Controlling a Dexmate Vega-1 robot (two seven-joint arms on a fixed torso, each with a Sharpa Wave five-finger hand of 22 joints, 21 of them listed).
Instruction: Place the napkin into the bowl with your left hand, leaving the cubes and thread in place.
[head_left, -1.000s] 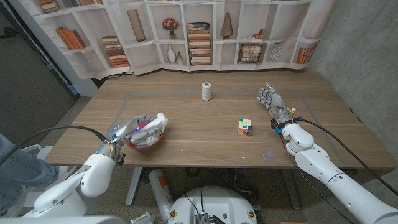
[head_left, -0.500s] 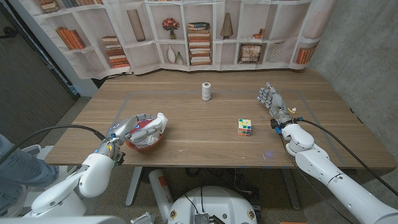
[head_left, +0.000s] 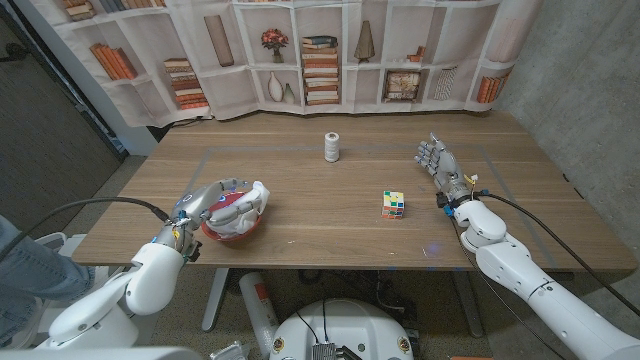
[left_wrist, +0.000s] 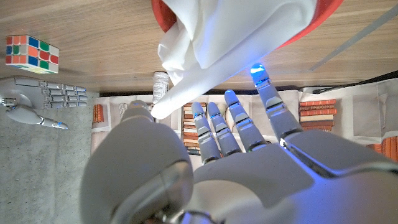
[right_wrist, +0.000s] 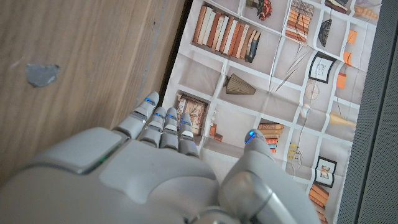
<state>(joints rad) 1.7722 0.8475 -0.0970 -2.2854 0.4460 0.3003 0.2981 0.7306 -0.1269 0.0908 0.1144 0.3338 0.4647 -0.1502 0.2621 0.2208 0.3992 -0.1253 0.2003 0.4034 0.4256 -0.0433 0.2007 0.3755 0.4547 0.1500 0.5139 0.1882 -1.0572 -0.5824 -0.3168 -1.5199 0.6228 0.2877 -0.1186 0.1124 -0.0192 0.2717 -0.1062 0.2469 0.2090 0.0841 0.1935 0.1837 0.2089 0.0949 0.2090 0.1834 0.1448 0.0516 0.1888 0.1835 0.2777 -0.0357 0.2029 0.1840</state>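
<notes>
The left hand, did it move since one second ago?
Yes. The left hand has risen a little, still over the bowl; the view of the bowl's red rim and the napkin inside is about the same. The bowl stayed put.

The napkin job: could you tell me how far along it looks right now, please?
Mostly done: the white napkin sits in the red bowl, one corner poking over the rim. The left hand hovers over the bowl, fingers apart, holding nothing. The cube and thread spool stand untouched. What remains is withdrawing the hand.
</notes>
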